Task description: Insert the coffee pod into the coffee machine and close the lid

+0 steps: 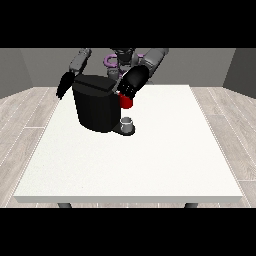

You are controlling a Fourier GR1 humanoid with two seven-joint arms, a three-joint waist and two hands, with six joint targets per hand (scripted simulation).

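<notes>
**Hand at view's right over the machine top, by the red thing**

Hand at the view's right [131,84] sits at the upper right edge of the coffee machine [95,107], with its fingers bent downward toward a red thing at the machine [126,102]. Whether those fingers hold anything cannot be told; the fingertips overlap the red thing's top edge in this view.

Hand at the view's left [64,85] hangs at the far left of the machine, apart from its body, fingers pointing down and looking straight, holding nothing.

Machine: black, boxy, standing on the far left-centre part of the white surface [150,160]. Its top panel looks tilted, higher at the left than the right.

A grey thing [127,123], cup-shaped, stands on the machine's base plate at its near right, just below the red thing. Cannot tell it for the coffee pod.
</notes>
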